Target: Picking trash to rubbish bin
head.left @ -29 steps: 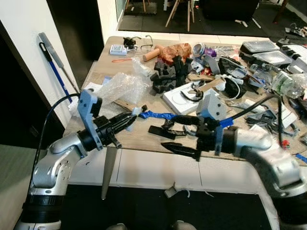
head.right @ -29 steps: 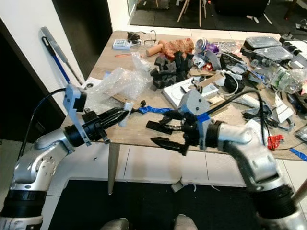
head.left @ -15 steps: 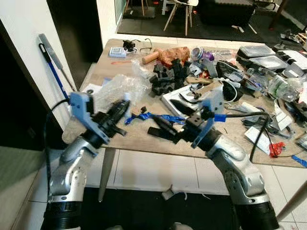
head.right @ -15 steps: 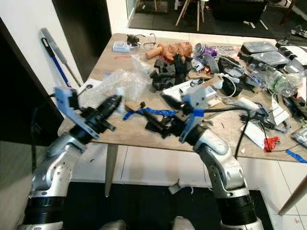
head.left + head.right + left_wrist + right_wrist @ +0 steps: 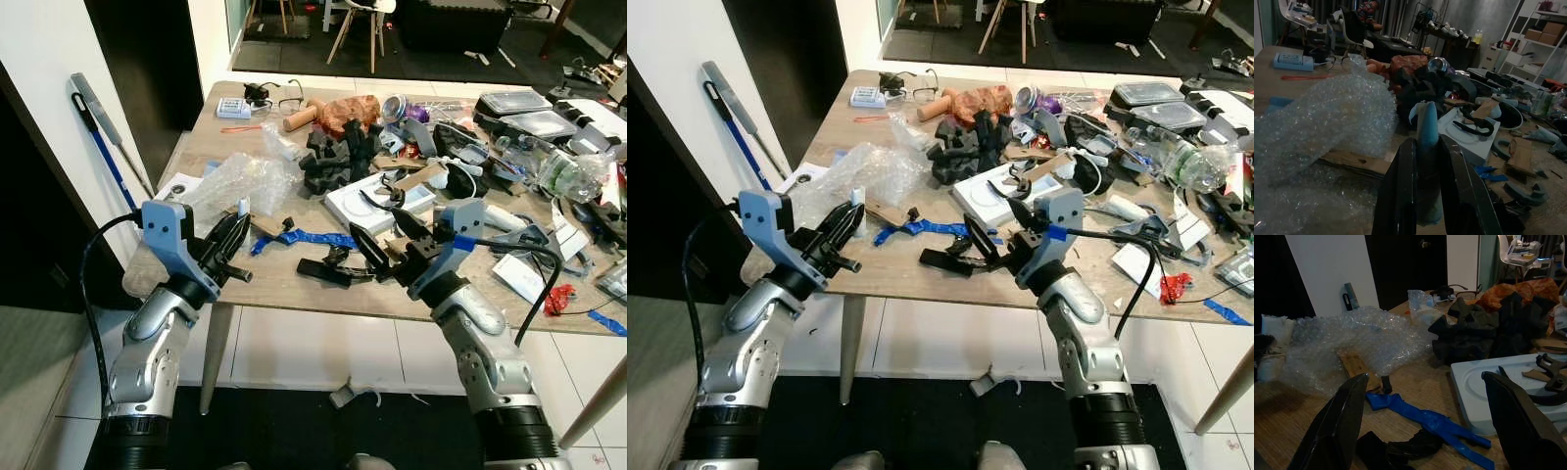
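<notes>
The pale scrap (image 5: 1426, 128) sits pinched between the left gripper's (image 5: 227, 241) fingers just beside the bubble wrap (image 5: 240, 179), while the right gripper (image 5: 389, 242), fingers wide, hovers over the blue strip (image 5: 1422, 418) on the tabletop (image 5: 284, 282); that shallow pinch could drop it.

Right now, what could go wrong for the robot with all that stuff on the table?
1. The left gripper pinches a pale blue scrap around its middle; it might slip out.
2. The right gripper hangs open over the blue strip, with black pieces touching it, so it could grab those too.
</notes>
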`<state>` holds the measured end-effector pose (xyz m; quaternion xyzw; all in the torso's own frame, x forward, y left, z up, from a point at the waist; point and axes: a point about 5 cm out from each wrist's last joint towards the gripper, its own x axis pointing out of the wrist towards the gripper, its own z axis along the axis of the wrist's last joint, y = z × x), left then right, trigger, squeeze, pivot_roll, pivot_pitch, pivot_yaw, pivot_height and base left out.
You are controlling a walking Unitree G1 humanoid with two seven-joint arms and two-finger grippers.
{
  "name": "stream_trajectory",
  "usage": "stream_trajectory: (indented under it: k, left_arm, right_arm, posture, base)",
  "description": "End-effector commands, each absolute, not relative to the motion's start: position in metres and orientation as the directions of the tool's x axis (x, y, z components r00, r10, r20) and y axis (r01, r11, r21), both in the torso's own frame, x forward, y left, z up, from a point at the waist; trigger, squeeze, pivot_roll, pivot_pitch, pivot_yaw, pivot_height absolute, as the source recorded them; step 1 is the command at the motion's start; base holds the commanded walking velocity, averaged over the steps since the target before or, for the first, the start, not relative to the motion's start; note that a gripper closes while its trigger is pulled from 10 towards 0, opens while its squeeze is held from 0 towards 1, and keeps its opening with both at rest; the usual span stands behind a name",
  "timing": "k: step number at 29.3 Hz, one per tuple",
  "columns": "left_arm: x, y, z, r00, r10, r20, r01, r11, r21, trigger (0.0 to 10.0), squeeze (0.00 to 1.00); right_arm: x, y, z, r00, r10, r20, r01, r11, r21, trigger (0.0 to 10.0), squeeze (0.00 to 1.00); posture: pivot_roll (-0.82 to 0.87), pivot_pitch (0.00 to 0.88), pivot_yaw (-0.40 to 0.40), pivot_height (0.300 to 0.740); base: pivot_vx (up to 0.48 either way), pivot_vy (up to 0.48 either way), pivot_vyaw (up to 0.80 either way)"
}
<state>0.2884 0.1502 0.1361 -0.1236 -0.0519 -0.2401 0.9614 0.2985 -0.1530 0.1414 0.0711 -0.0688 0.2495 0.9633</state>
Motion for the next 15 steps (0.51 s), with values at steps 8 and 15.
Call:
stream_trajectory:
  k: [8,15]
  left_arm:
    - [0.289,0.15,0.1356,0.866,-0.47,0.17,0.497,0.844,-0.201,10.0,0.0]
    - [0.289,0.1495,0.1333,0.863,-0.475,0.174,0.503,0.841,-0.197,10.0,0.0]
  right_arm:
    - [0.3005,-0.148,0.1385,0.847,0.504,0.169,-0.523,0.847,0.092,10.0,0.0]
    - [0.2997,-0.1465,0.1363,0.822,0.546,0.166,-0.562,0.823,0.078,10.0,0.0]
  posture:
    - [0.0,0.0,0.001,0.74]
    - [-0.01,0.0,-0.001,0.74]
  base:
    - [-0.032,0.0,0.0]
    - [-0.289,0.0,0.0]
